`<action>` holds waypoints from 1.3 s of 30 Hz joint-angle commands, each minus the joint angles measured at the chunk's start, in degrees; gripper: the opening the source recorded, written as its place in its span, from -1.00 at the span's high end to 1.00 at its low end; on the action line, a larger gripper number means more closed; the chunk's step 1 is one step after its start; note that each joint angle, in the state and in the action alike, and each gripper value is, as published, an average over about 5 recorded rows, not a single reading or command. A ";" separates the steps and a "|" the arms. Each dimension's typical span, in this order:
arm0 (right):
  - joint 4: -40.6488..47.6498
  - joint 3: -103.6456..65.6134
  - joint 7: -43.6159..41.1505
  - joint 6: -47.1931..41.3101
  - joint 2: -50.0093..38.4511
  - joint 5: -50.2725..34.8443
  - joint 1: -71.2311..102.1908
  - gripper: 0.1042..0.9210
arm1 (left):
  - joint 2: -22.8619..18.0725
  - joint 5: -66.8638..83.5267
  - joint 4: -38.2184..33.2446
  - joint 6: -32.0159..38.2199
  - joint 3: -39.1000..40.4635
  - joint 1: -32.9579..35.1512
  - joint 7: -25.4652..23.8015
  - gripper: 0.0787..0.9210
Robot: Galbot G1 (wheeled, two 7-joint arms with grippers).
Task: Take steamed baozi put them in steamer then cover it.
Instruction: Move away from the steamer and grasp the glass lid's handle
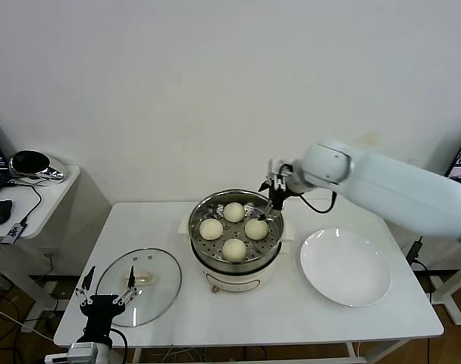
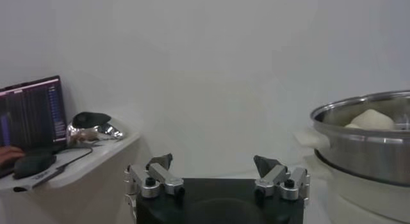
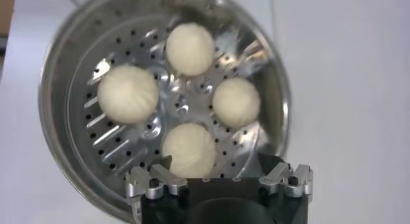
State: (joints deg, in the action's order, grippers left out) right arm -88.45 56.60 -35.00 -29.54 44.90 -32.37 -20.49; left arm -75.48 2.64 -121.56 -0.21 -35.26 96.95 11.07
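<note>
The steamer [image 1: 215, 269] stands mid-table, and several cream-white baozi [image 1: 233, 211] lie on its perforated tray. My right gripper [image 1: 273, 199] hovers open just above the pot's far right rim, holding nothing. From the right wrist the baozi [image 3: 127, 94] sit spread over the tray below my right gripper [image 3: 214, 164], one bun close under the fingers. The glass cover [image 1: 156, 299] lies flat on the table, left of the steamer. My left gripper [image 1: 109, 282] waits open at the cover's near left edge. The left wrist view shows the left gripper [image 2: 213, 162] empty, with the steamer [image 2: 371, 142] off to one side.
An empty white plate [image 1: 346, 267] lies to the right of the steamer. A low side table [image 1: 41, 189] at the far left carries a mouse, a cable and a shiny object. The table's front edge runs just below the cover.
</note>
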 commanded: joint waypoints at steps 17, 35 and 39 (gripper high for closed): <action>-18.77 -100.56 24.59 40.75 21.43 18.98 98.49 -0.76 | 0.57 -42.03 9.70 7.80 -5.67 -0.24 1.93 -0.77; -24.66 -118.67 31.95 40.27 33.53 18.62 109.98 -0.76 | 10.82 -79.55 25.32 8.66 -2.66 -9.47 -0.50 -0.77; -24.48 -119.04 32.27 40.63 34.32 18.82 110.59 -0.76 | 11.52 -79.75 27.86 8.32 -0.21 -13.38 -1.47 -0.77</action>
State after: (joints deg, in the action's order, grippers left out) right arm -111.02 -51.75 -5.85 9.03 73.17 -15.05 82.12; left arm -67.32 -64.07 -102.24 7.73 -39.58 92.15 10.92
